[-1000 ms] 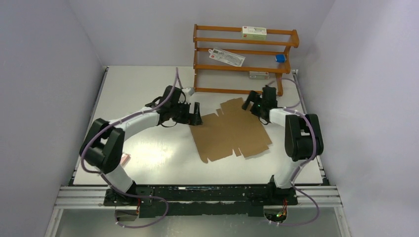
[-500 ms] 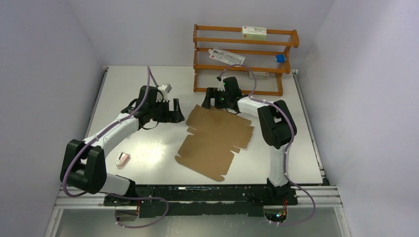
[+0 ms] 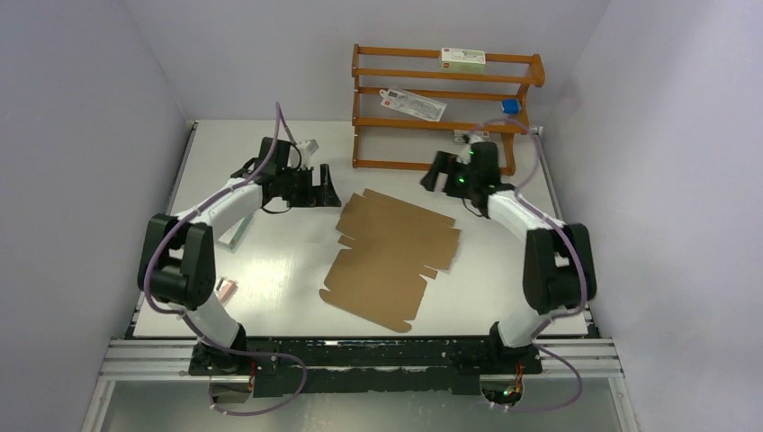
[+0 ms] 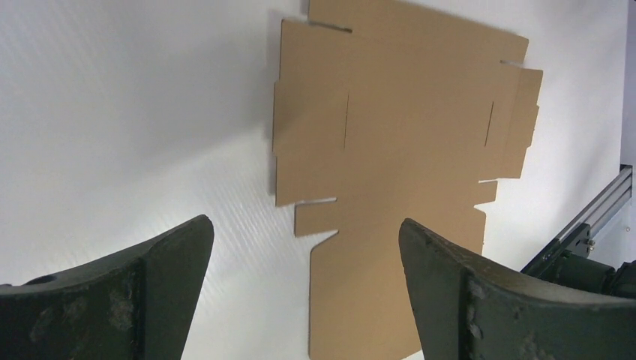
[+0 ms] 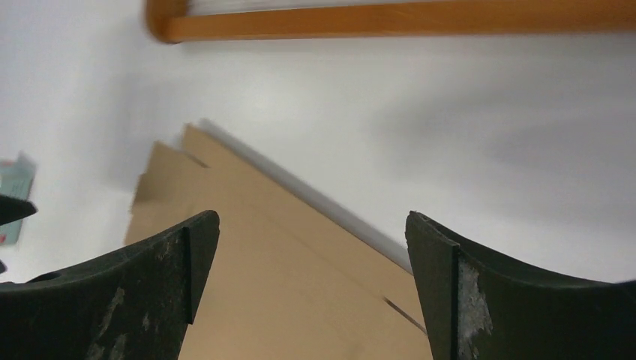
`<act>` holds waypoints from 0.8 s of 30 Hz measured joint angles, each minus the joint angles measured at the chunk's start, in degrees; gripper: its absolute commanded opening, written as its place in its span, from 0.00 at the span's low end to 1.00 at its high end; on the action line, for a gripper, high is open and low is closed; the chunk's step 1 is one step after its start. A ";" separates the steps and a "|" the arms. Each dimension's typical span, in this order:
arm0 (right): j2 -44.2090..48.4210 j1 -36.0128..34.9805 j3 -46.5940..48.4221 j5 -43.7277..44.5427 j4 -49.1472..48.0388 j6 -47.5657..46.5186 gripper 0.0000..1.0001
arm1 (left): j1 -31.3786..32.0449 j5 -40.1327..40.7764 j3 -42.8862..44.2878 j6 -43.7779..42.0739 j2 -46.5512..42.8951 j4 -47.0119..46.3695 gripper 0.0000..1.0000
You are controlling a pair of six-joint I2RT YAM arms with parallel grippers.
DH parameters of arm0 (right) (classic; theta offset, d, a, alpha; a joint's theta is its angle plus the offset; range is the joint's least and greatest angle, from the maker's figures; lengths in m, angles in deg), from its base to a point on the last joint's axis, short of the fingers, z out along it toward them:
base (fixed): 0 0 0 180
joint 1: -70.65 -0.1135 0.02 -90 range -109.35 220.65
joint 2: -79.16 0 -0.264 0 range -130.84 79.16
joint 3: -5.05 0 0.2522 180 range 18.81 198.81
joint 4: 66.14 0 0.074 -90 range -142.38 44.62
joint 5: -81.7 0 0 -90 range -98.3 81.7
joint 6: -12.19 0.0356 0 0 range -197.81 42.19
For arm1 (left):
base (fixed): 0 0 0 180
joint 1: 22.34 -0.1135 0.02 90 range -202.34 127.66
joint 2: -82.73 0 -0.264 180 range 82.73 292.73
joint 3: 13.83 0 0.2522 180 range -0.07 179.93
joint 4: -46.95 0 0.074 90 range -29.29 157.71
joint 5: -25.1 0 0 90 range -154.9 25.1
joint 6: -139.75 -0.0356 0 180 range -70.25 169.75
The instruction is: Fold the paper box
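The paper box (image 3: 392,256) is a flat, unfolded brown cardboard sheet with flaps and slots, lying on the white table at mid-centre. My left gripper (image 3: 322,185) hovers open just left of its far corner, apart from it. In the left wrist view the sheet (image 4: 409,142) lies ahead of the wide-apart jaws of the left gripper (image 4: 304,225). My right gripper (image 3: 434,173) hangs open to the right of the sheet's far corner, in front of the shelf. The right wrist view shows the cardboard (image 5: 285,292) beneath the empty right gripper (image 5: 312,219).
An orange wooden shelf (image 3: 445,121) stands at the back of the table with small white cartons and a blue item; its bottom rail (image 5: 390,19) is close ahead of the right gripper. A tiny pink item (image 3: 225,290) lies at near left. The metal frame rail (image 4: 592,225) borders the table's near edge.
The sheet was turned and slid leftward, and now lies still. The right gripper has swung right, off the sheet's far edge. The left gripper has drawn back toward the far left.
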 measured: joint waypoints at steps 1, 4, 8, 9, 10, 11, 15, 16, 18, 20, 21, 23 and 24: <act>2.40 2.05 -2.16 0.98 0.04 0.59 1.00 | -0.02 -0.70 1.77 -0.31 1.75 0.28 0.98; 8.26 5.88 -7.96 4.31 1.09 2.03 1.00 | -0.04 -2.36 5.64 -1.03 6.08 1.38 0.94; 14.45 8.98 -15.10 7.89 3.13 3.78 1.00 | -0.04 -4.26 10.40 -2.32 11.69 3.72 0.92; 15.76 9.77 -16.85 8.52 3.61 4.17 1.00 | -0.04 -4.46 11.63 -2.71 12.96 4.46 0.92; 16.90 10.38 -18.36 9.16 4.13 4.46 1.00 | -0.04 -4.52 12.46 -3.06 13.97 4.94 0.91; 17.79 10.88 -19.56 9.60 4.68 4.68 1.00 | -0.04 -4.70 13.20 -3.39 14.80 5.51 0.91; 18.62 11.28 -22.64 8.98 5.22 5.25 1.00 | -0.04 -5.95 15.17 -4.26 17.25 6.60 0.90; 18.58 11.23 -23.15 8.17 5.18 5.46 0.99 | -0.04 -6.03 15.17 -4.55 17.55 6.80 0.90; 18.38 11.21 -24.02 6.23 4.61 5.81 0.96 | -0.04 -6.36 15.17 -5.05 17.94 7.54 0.90; 17.53 11.10 -24.52 3.76 3.85 6.12 0.94 | -0.04 -6.86 15.17 -5.35 18.16 7.89 0.90; 16.72 10.93 -24.52 2.56 3.41 6.29 0.93 | -0.04 -7.06 15.17 -5.51 18.16 7.91 0.90; 14.56 10.45 -24.09 0.61 2.86 6.32 0.91 | -0.04 -7.52 15.15 -5.75 18.16 7.89 0.90; 13.14 9.99 -23.52 -0.24 2.84 6.27 0.91 | -0.04 -7.69 15.08 -5.97 18.16 7.87 0.90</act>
